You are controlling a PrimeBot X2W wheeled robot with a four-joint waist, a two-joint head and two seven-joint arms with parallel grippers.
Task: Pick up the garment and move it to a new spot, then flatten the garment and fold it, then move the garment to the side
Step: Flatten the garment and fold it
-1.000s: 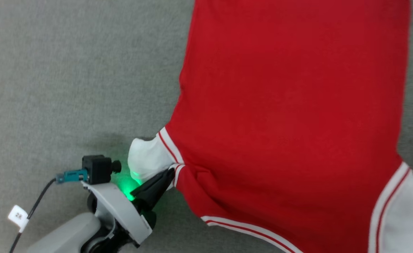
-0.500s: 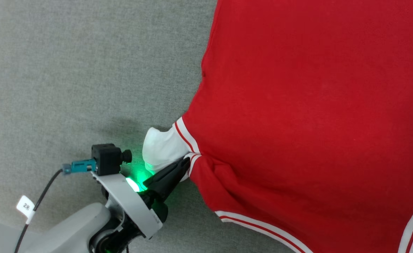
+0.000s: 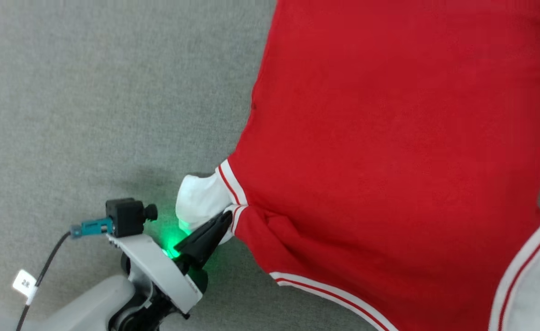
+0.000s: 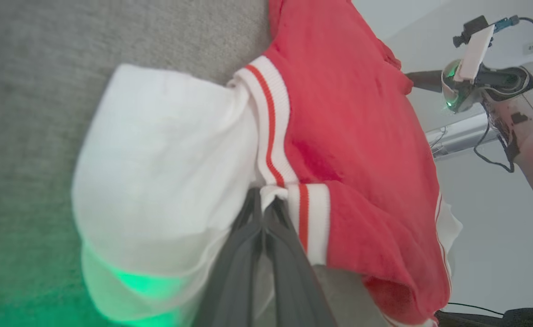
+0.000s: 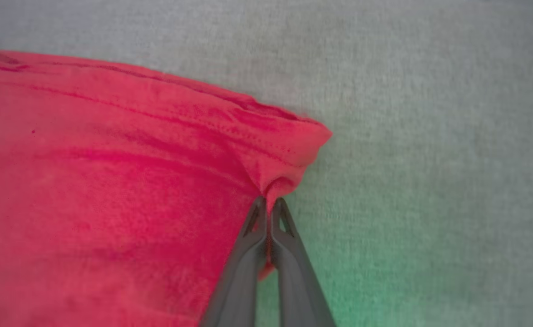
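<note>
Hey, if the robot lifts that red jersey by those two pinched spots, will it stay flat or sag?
Probably floppy: the garment bunches into creases where the left gripper pinches it by the sleeve seam. It would likely sag between grips, since its corner also puckers at the right gripper. Likely light: small pinches gather it easily.

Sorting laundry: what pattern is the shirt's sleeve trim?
The trim is white with a red stripe; clearest in left wrist view.

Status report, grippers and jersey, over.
Left gripper shut on garment at sleeve seam. Right gripper shut on its red corner. Garment spread on grey surface.
</note>
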